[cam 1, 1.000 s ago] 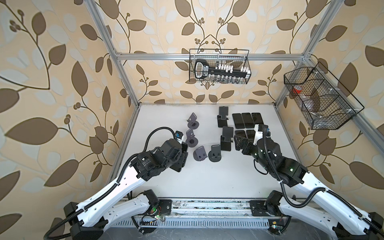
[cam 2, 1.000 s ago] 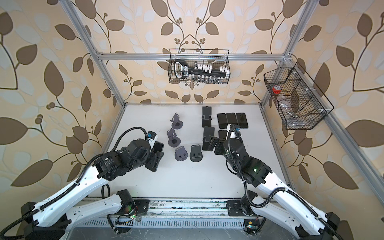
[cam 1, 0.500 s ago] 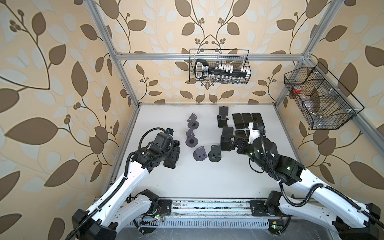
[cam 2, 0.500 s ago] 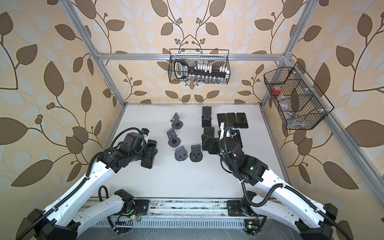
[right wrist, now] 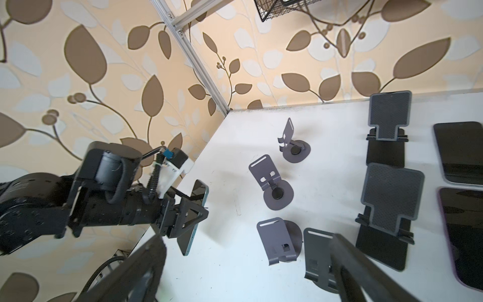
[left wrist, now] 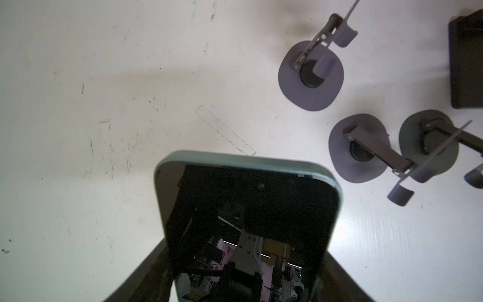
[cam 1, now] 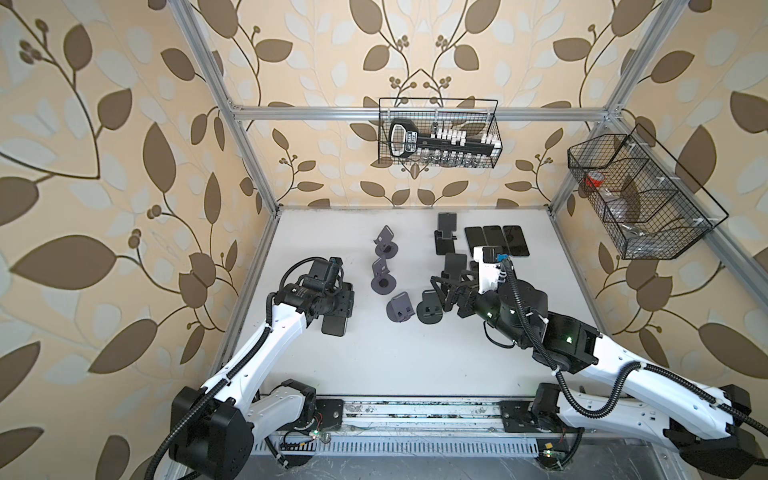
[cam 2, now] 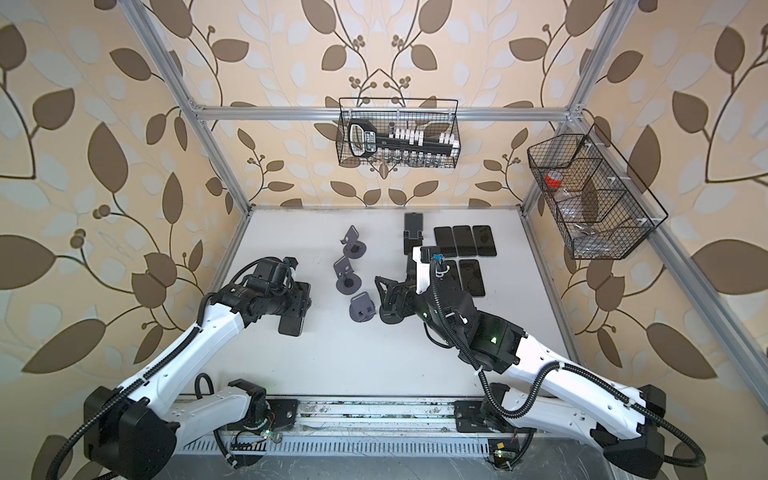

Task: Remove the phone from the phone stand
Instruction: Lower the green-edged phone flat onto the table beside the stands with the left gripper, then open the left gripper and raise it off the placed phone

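A dark-screened phone [cam 1: 334,326] [left wrist: 245,209] with a teal edge is clamped in my left gripper [cam 1: 338,301] [cam 2: 297,301], which is shut on it. The phone [cam 2: 291,324] [right wrist: 194,222] hangs above bare table at the left, apart from every stand. My right gripper [cam 1: 444,291] [right wrist: 248,274] stands open over the table's middle. One of its fingers [right wrist: 360,269] overlaps a dark grey round-based phone stand [cam 1: 430,309] [right wrist: 317,251], which is empty. A second empty stand [cam 1: 400,307] [right wrist: 277,240] sits just left of it.
Two more grey round-based stands [cam 1: 382,276] [cam 1: 385,245] stand behind. Two black flat stands [cam 1: 446,237] [right wrist: 386,206] are at centre back. Several phones [cam 1: 494,241] [cam 2: 471,276] lie flat at back right. Wire baskets [cam 1: 438,133] [cam 1: 640,195] hang on the walls.
My left arm has drawn a little to the left with the phone still gripped. The right gripper has swung left, from the flat phones to the round-based stands.
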